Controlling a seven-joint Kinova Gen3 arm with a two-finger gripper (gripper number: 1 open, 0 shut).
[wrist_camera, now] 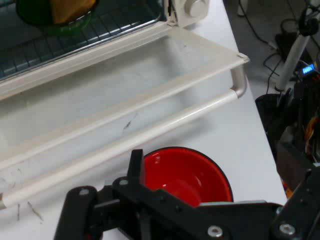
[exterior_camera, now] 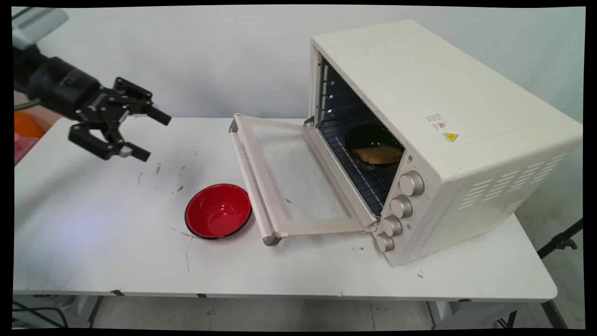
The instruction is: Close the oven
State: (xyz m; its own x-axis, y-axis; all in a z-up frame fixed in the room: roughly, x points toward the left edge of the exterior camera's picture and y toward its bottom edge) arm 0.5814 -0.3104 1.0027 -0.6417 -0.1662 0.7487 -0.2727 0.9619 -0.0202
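A white table (exterior_camera: 116,252) is seen from above its near side. At 3 o'clock stands a cream oven (exterior_camera: 443,140), its long axis running from 5 o'clock back toward 11 o'clock. Its door (exterior_camera: 289,182) is dropped flat, opening toward 9 o'clock, with the handle (exterior_camera: 249,182) at the outer edge. On the oven's top, a small label and a yellow warning triangle (exterior_camera: 450,136) can be made out; the print is too small to be read. Four knobs (exterior_camera: 401,207) are set in a column by the opening.

Inside, on the wire rack (exterior_camera: 364,172), a dark green dish (exterior_camera: 373,142) is seen, holding a slab of yellow-brown food (exterior_camera: 378,155).

A red bowl (exterior_camera: 218,211) with a black rim is placed just beside the door handle, at 8 o'clock; nothing is seen in it.

The gripper (exterior_camera: 156,135) is held above the table at 9 o'clock, pointing toward the oven, fingers spread apart and holding nothing. In the hand view, the bowl (wrist_camera: 192,175) lies nearest it.
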